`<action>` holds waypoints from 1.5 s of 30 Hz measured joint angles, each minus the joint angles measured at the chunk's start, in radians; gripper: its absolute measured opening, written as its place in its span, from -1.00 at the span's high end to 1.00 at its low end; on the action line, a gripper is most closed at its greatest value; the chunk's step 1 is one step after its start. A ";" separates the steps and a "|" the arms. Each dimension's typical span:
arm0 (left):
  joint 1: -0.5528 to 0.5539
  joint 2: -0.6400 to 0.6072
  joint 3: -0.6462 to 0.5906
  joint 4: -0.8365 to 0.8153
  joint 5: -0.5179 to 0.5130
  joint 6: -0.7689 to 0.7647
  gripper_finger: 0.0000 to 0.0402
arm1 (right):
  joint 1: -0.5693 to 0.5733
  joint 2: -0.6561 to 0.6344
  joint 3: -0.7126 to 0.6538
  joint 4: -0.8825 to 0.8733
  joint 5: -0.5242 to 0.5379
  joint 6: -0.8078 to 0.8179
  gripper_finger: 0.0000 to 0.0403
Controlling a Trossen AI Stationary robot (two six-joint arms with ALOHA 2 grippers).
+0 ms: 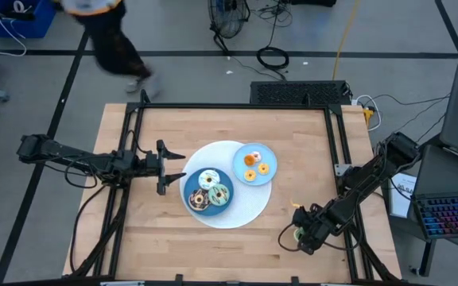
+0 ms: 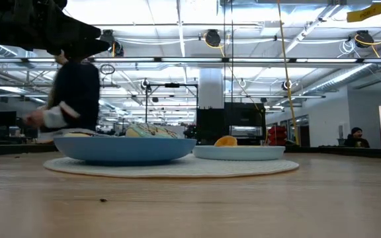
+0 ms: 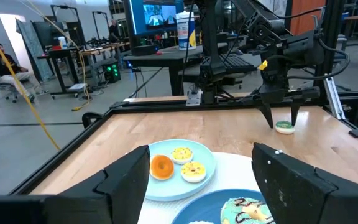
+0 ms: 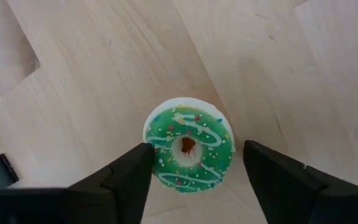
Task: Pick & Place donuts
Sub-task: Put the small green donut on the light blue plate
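A green-iced donut (image 4: pixel 188 148) lies flat on the bare wood near the table's right near corner (image 1: pixel 298 235). My right gripper (image 4: pixel 197 149) hangs over it, pointing down and open, one finger on each side; the left wrist view shows the same (image 3: pixel 282 118). A dark blue plate (image 1: pixel 191 184) holds white (image 1: pixel 209 179), chocolate (image 1: pixel 198 200) and green (image 1: pixel 219 195) donuts. A light blue plate (image 1: pixel 270 155) carries tiny orange (image 3: pixel 161 167) and yellow (image 3: pixel 193 170) donuts. My left gripper (image 1: pixel 165 167) waits open just left of the dark plate.
Both plates rest on a round white mat (image 1: pixel 237 213) at mid-table; in the low view the dark plate (image 2: pixel 124 149) stands in front. Black frame rails (image 1: pixel 340 159) border the table. A person (image 1: pixel 110 40) moves beyond the far edge. Bare wood lies along the near edge.
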 joint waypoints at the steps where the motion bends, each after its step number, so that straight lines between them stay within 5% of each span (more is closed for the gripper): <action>1: 0.000 0.000 0.000 0.000 0.000 0.000 -0.37 | 0.000 0.000 0.000 -0.001 0.006 -0.003 -0.17; 20: 0.000 0.000 0.000 0.000 0.000 0.000 -0.37 | -0.099 -0.020 -0.003 0.012 0.307 -0.296 0.35; 31: 0.000 0.000 0.000 0.000 0.000 0.000 -0.40 | -0.225 -0.158 -0.003 0.074 0.504 -0.591 0.59; 40: 0.000 0.000 0.000 0.000 0.000 0.000 -0.38 | -0.464 -0.245 -0.001 0.215 0.586 -1.025 0.63; 45: 0.000 0.000 0.000 0.000 0.000 0.000 -0.41 | -0.690 -0.225 0.000 0.240 0.474 -1.149 0.63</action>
